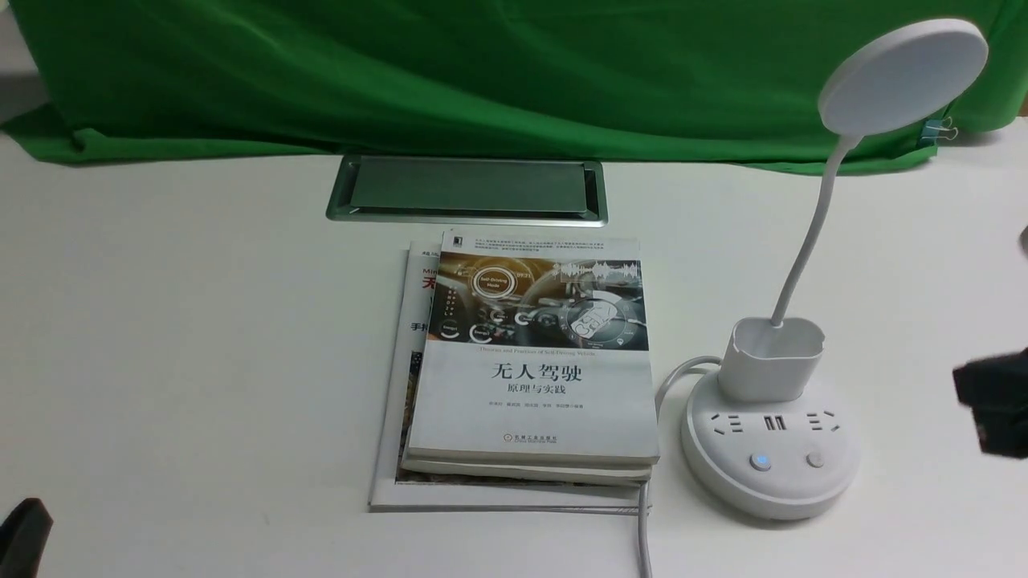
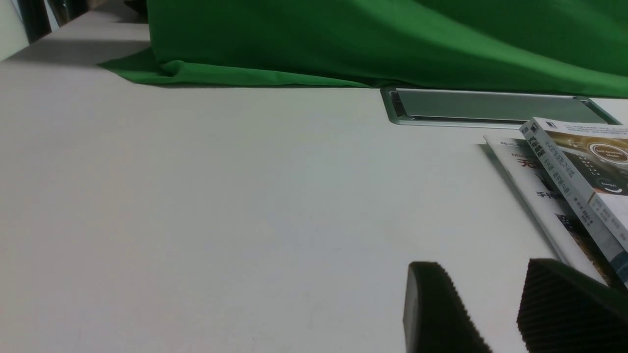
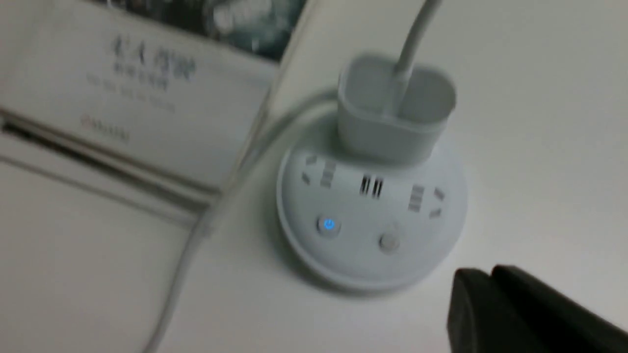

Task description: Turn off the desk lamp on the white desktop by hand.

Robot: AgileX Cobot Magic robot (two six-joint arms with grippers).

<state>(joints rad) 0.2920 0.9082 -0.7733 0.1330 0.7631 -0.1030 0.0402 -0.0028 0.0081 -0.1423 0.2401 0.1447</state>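
White plastic, the lamp (image 1: 771, 474) looked light, its neck bendy; its base was best for pressing. The right pincer's (image 3: 473, 272) fingertips were together.

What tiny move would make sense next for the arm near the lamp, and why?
Probably ease the right gripper's closed fingers away from the lamp base: the lamp is already off, and they hover beside it, short of its two buttons, one glowing blue.
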